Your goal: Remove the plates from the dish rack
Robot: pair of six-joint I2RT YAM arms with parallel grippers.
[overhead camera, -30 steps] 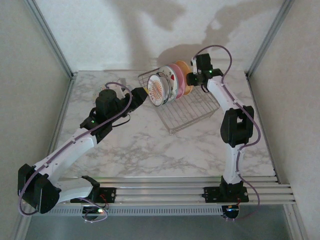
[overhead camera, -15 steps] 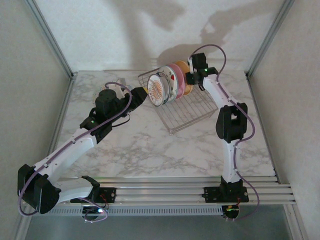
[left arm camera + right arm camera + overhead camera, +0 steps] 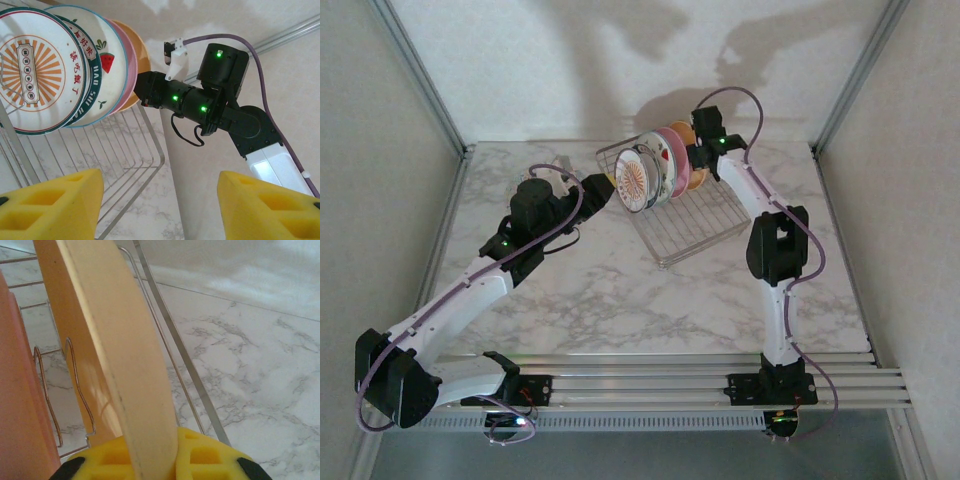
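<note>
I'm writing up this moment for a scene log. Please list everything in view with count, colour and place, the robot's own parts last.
sunburst plate: one, white with orange rays, upright at the left end of the row
green-rimmed plate: one, white with a dark green rim, upright, second in the row
motif plate: one, white with red and green motifs, upright, third in the row
pink plate: one, pink, upright, fourth in the row
yellow-orange plate: one, upright at the right end of the row
dish rack: one, silver wire, far middle of the table, holding all five plates
table: one, white marble pattern
left arm: one, white and black
right arm: one, white and black
left tool: one, yellow pads, open, facing the plates
right tool: one, yellow pads, shut on the yellow-orange plate's rim
</note>
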